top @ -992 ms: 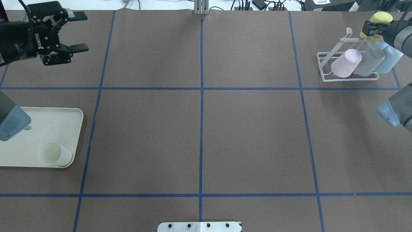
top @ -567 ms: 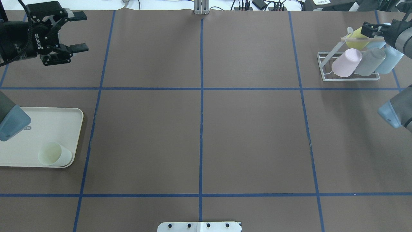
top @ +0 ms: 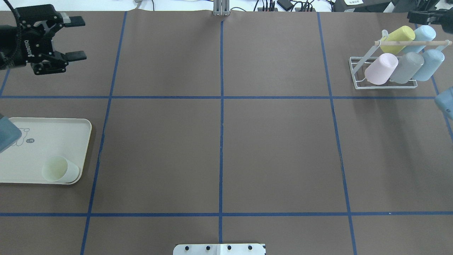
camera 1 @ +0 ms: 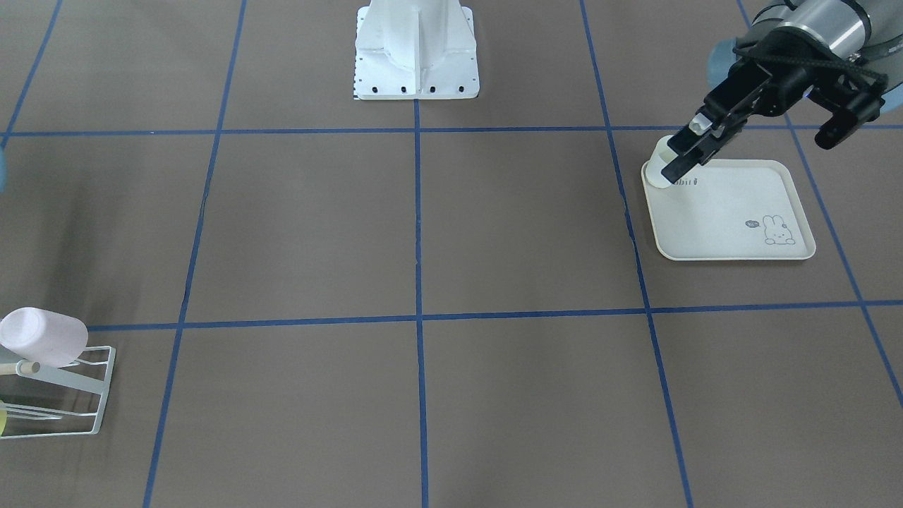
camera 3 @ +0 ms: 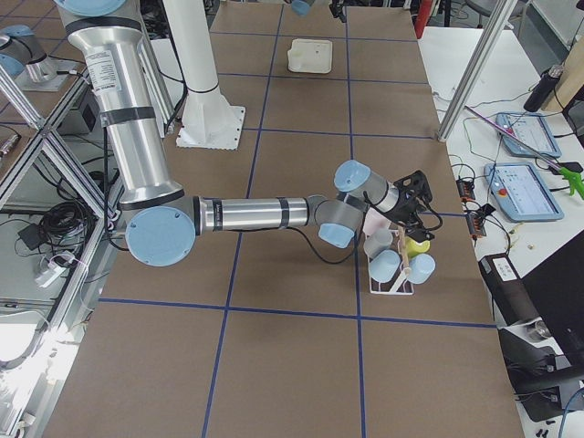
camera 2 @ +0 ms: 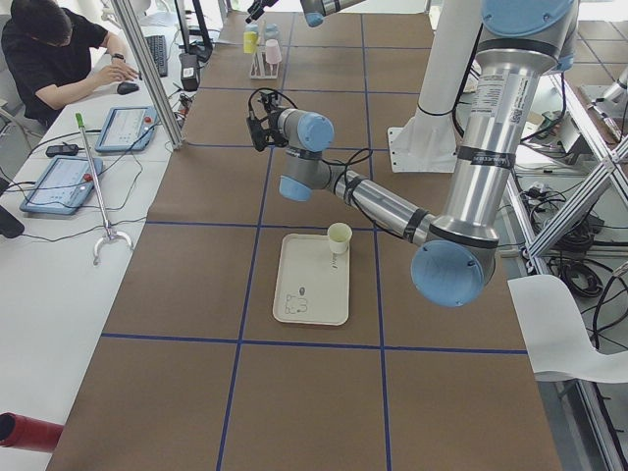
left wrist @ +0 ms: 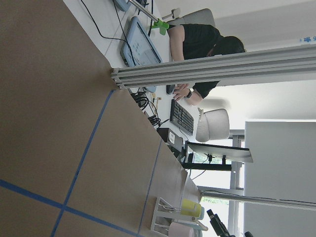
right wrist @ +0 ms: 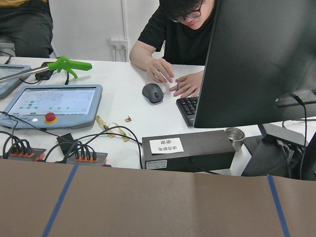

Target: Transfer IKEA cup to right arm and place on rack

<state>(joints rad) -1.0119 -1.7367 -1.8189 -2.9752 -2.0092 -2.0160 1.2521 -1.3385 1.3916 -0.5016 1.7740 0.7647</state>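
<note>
Overhead exterior: the left black two-finger gripper hangs empty with its fingers spread wide. The right black gripper is mostly cut off at the corner, but it is open and empty. A yellow plastic cup sits on the white wire rack, and a cream cup stands on the cream tray.

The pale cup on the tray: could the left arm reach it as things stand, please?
Probably yes. The cup stands alone in a corner of the tray, and the left gripper hangs open and empty, with nothing between them.
</note>
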